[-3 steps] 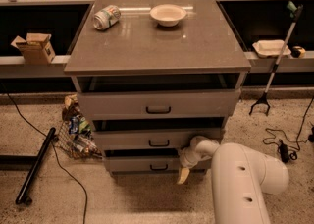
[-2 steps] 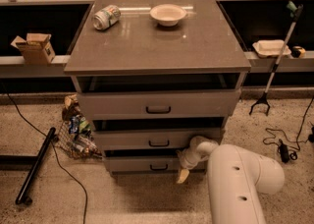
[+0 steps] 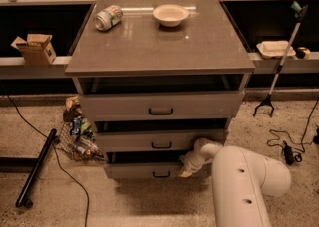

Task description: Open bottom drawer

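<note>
the grey cabinet (image 3: 159,47) fills the middle of the view, three drawer fronts stacked down its face, and the robot's thick white arm (image 3: 246,186) rises from 5 o'clock toward its lower right corner; the bottom drawer (image 3: 134,170) is the lowest and slimmest front, near the floor at 6 o'clock of the cabinet, its long axis running 9 to 3 across the view; the gripper (image 3: 187,169) sits against the right end of that front, just under the middle drawer, partly open and closing, and whether it has hold of anything cannot be told; the small black loop handle (image 3: 161,174) lies at 9 o'clock from the gripper, near but apart, so by my judgement the pincer has to shift toward 9 to hook it and then draw toward 6, straight out from the front; on the top, at 11 and 12 o'clock, a toppled can (image 3: 108,17) and a pale bowl (image 3: 170,14); the can's label is printed but no word or brand on it can be read
</note>
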`<state>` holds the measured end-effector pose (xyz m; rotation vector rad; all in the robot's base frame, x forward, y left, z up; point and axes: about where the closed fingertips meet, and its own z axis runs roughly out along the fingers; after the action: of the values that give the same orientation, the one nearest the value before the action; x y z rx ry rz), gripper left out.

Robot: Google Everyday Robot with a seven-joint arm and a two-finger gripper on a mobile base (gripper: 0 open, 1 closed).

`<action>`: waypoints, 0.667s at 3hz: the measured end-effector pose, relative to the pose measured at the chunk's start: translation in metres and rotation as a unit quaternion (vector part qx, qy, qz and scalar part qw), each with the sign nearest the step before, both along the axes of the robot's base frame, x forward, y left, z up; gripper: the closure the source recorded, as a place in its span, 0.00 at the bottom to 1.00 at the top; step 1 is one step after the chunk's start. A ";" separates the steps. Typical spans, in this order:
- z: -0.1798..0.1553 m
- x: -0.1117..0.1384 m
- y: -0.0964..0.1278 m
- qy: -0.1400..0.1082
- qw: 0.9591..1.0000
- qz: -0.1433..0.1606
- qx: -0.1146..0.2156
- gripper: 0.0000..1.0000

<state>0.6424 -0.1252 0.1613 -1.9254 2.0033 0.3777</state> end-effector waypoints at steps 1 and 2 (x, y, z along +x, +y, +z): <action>0.001 0.001 0.000 -0.001 1.000 0.000 0.000 0.90; 0.009 -0.011 -0.005 -0.006 1.000 -0.005 0.005 0.78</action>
<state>0.6313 -0.1298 0.1702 -1.9064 1.9992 0.3721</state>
